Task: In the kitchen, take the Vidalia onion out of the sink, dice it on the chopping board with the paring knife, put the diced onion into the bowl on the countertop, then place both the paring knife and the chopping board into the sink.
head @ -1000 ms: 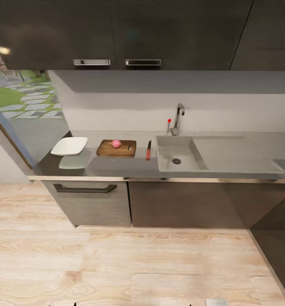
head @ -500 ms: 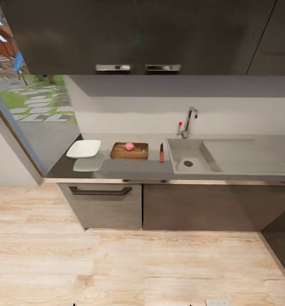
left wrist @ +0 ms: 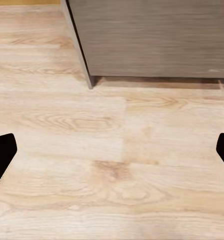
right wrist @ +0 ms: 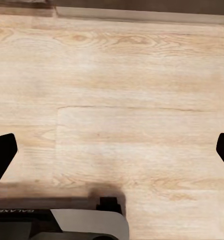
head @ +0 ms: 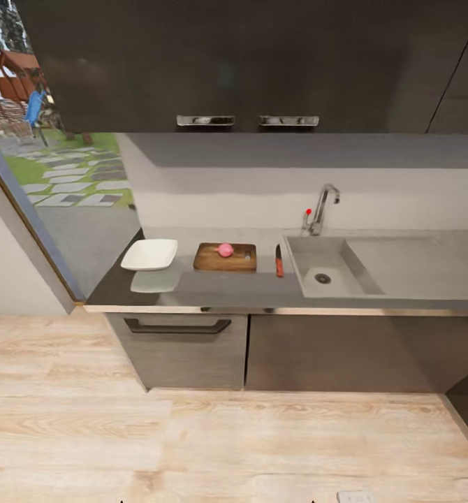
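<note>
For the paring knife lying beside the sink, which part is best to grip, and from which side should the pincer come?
Grip the red handle of the paring knife, coming from above. It lies flat on the countertop between the chopping board and the sink, handle toward the front edge, dark blade toward the wall. Close across the slim handle.

"GALAXEA" on robot base (right wrist: 56, 224)

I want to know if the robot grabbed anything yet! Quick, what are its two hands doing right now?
Left gripper: open, holding nothing, over the wooden floor.
Right gripper: open, holding nothing, also over the floor.
</note>
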Motion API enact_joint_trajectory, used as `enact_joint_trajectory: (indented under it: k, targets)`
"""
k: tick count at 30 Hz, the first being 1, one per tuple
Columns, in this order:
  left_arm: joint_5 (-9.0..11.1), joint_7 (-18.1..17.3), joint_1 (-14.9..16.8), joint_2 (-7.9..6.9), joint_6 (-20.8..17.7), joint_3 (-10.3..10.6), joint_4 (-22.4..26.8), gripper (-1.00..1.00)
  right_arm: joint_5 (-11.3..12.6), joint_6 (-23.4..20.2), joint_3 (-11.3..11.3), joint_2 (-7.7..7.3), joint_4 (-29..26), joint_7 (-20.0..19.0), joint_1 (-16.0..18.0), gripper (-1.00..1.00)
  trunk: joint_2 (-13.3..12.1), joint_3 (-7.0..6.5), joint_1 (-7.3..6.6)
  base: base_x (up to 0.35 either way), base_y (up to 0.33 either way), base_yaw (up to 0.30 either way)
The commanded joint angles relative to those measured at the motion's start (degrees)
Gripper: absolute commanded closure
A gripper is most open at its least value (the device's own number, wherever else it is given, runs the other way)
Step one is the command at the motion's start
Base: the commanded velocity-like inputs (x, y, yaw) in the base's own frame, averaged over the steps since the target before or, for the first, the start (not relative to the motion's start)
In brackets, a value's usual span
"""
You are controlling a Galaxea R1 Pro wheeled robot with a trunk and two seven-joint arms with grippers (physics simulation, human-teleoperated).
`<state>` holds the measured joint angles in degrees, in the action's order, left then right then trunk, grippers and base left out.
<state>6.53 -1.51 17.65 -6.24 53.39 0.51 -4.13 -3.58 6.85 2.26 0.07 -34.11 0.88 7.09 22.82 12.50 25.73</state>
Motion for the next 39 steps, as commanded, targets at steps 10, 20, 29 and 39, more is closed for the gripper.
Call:
enact_joint_trajectory:
  k: [10, 20, 29, 39]
  targets:
    - [0.3, -0.2, 0.1, -0.24, -0.1, 0.0, -0.2, -1.00, -0.4, 0.1, 0.1, 0.02, 0.0, 0.1, 0.0, -1.00, 0.1, -0.79, 0.06, 0.231, 0.197, 0.000]
    - [0.3, -0.2, 0.0, -0.39, -0.1, 0.0, -0.2, -1.00, -0.4, 0.2, 0.1, 0.01, 0.0, 0.1, 0.0, -1.00, 0.1, -1.68, 0.06, -0.019, 0.228, 0.000]
    - [0.3, -0.2, 0.1, -0.49, -0.1, 0.0, -0.2, -1.00, -0.4, 0.1, 0.1, 0.02, 0.0, 0.1, 0.0, -1.00, 0.1, -2.48, 0.06, -0.006, 0.014, 0.000]
    - [0.3, -0.2, 0.0, -0.44, -0.1, 0.0, -0.2, -1.00, -0.4, 0.1, 0.1, 0.02, 0.0, 0.1, 0.0, -1.00, 0.1, -3.37, 0.06, 0.035, 0.000, 0.000]
